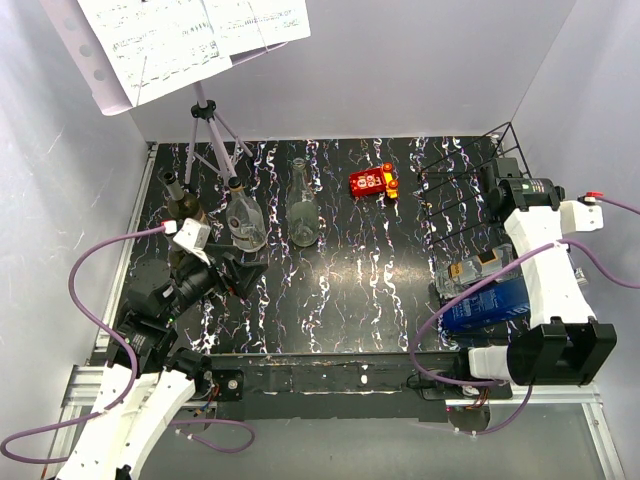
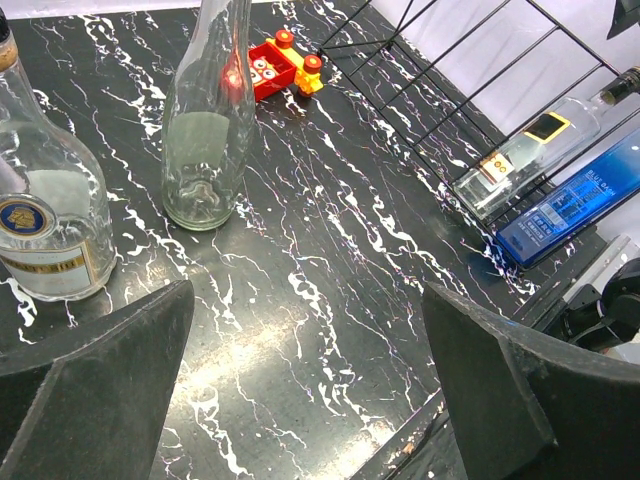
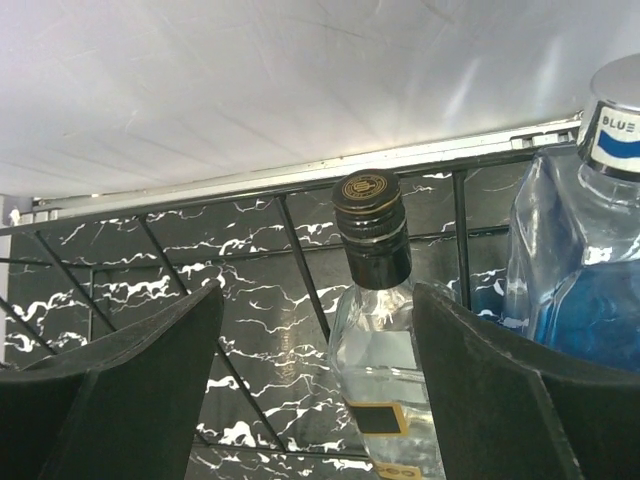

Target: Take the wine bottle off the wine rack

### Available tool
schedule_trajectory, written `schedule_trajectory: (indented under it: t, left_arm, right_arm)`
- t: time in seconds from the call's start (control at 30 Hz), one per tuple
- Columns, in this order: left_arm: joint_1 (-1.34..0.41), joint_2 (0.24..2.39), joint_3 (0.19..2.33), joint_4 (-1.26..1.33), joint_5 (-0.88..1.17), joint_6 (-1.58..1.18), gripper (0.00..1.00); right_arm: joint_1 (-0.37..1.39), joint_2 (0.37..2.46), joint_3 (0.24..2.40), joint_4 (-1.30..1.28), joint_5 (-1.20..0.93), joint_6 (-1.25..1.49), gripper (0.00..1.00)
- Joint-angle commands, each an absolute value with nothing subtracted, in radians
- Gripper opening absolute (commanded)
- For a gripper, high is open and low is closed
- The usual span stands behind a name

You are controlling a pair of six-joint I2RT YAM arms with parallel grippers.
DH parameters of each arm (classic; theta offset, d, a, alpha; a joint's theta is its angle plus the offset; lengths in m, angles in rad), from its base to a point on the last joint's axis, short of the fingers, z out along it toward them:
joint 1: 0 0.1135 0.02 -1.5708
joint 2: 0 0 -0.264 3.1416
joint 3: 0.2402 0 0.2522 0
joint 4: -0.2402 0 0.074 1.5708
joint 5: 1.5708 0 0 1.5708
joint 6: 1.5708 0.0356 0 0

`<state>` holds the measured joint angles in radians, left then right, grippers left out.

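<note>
Between the fingers of the right gripper [image 3: 318,292], spread wide: clear glass wine bottle with black screw cap [image 3: 385,370], untouched.
Bottle lies on the black thin-wire metal wine rack [image 3: 305,272], cap end toward the wrist camera, with a gap to each finger. Past the right-hand finger in that view, a blue glass bottle with silver cap [image 3: 590,300] lies beside it. Left gripper [image 2: 308,290] is also spread wide, with nothing between its fingers.

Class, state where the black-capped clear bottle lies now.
In the top view the clear bottle lies on the wine rack at the right side of the table, beside the blue bottle, its cap just ahead of the open right gripper.
</note>
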<state>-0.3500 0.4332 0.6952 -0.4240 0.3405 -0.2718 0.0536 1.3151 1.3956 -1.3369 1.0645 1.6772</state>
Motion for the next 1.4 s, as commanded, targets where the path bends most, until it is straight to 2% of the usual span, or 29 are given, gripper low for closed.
schedule_trajectory:
  t: [0.0, 0.3, 0.53, 0.87, 0.97, 1.1, 1.27, 1.3, 1.37]
  left_arm:
    - [-0.356, 0.422, 0.703, -0.410, 0.336, -0.259, 0.98]
    - [-0.357, 0.442, 0.703, -0.410, 0.333, -0.258, 0.98]
    - [-0.357, 0.448, 0.704, -0.411, 0.322, -0.256, 0.98]
    - [-0.357, 0.439, 0.703, -0.416, 0.301, -0.253, 0.98]
    - [-0.357, 0.439, 0.704, -0.413, 0.299, -0.253, 0.98]
    - [-0.357, 0.443, 0.704, -0.414, 0.299, -0.252, 0.98]
    - [-0.357, 0.442, 0.706, -0.414, 0.299, -0.252, 0.98]
    - [-0.357, 0.442, 0.707, -0.414, 0.301, -0.252, 0.98]
    - [-0.357, 0.439, 0.707, -0.414, 0.301, -0.253, 0.98]
  right_arm:
    - [0.023, 1.344, 1.388, -1.669, 1.095, 1.660, 0.84]
    - [0.012, 1.416, 1.365, -1.667, 1.104, 1.698, 0.84]
    - [-0.018, 1.474, 1.371, -1.667, 1.160, 1.723, 0.76]
    - [-0.034, 1.546, 1.382, -1.669, 1.193, 1.729, 0.73]
    - [-0.034, 1.552, 1.381, -1.667, 1.198, 1.732, 0.63]
    - [-0.034, 1.549, 1.390, -1.667, 1.210, 1.718, 0.33]
    - [-0.034, 1.525, 1.405, -1.667, 1.223, 1.695, 0.08]
    - [-0.032, 1.520, 1.408, -1.667, 1.221, 1.690, 0.03]
    - [-0.031, 1.505, 1.419, -1.669, 1.223, 1.677, 0.01]
